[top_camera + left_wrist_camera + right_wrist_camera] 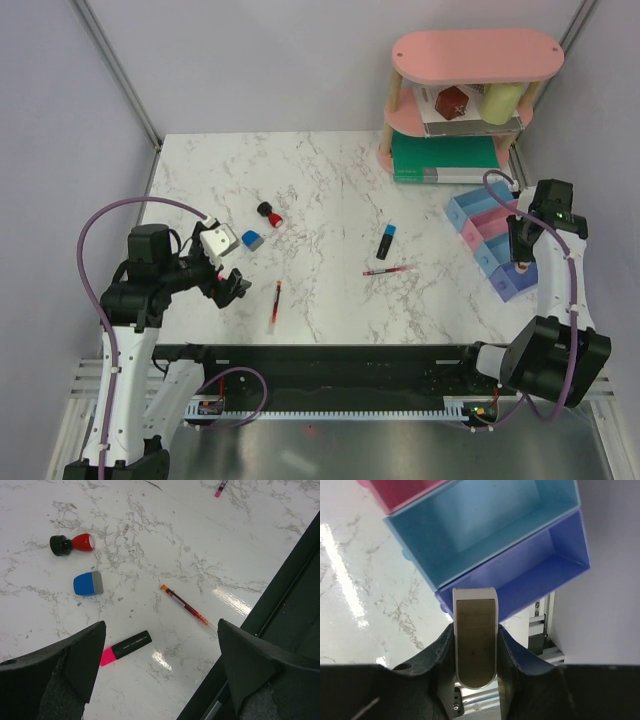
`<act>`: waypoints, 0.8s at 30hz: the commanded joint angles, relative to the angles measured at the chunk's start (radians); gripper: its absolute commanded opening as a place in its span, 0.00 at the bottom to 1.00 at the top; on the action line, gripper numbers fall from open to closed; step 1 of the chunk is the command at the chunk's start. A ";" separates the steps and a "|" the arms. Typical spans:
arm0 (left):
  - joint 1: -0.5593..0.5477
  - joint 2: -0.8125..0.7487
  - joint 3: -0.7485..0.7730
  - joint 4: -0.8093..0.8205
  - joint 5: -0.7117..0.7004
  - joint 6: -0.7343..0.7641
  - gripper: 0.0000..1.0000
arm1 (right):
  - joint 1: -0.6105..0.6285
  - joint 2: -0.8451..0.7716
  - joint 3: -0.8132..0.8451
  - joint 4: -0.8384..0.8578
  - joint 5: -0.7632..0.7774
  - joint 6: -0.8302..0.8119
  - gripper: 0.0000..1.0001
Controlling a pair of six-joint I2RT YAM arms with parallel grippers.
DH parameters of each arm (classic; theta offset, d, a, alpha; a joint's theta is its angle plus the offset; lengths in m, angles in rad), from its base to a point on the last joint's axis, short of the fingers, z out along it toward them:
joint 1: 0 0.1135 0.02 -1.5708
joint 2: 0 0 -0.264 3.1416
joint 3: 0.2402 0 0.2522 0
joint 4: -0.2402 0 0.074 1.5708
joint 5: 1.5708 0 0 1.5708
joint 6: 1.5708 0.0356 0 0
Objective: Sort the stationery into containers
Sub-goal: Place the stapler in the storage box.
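Right wrist view: the right gripper [475, 647] is closed part-way on the small silver-brown clip [475, 640], one finger on each long side; the clip's long axis runs along the fingers, its square end pointing out at the purple bin [560, 555] and its rounded end back towards the camera. The clip hangs above the near rim of that bin; the light blue bin [470, 525] adjoins it on the far side, then the pink bin [400, 492].

From the top external view the four joined bins sit at the right of the table, with the right gripper [520, 262] over their near end. The left gripper [228, 285], at the near left, has its jaws wide and holds nothing; under it lies a black marker with a pink cap [127, 647]. Just right of it a thin red pen [275, 303] lies with its axis near to far; beyond are the blue eraser [251, 240] and the red-black stub [269, 214], black end farther. At mid-table a blue-capped marker [386, 241] points its cap far; nearer, a second red pen [389, 270] lies left to right.

The table [330, 180] is white marbled with grey veins; pale walls enclose it; a pink oval shelf [475, 55] stands at the far right over a green box [445, 158].
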 commanded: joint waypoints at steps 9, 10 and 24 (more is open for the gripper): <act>0.000 -0.007 0.021 -0.008 0.016 0.006 1.00 | -0.133 -0.001 -0.066 0.174 0.005 -0.011 0.00; 0.000 -0.007 0.023 -0.007 0.016 0.006 1.00 | -0.135 0.012 -0.063 0.186 -0.002 -0.007 0.00; 0.000 0.002 0.047 -0.010 -0.002 -0.019 1.00 | -0.139 0.312 0.109 0.332 -0.047 0.070 0.00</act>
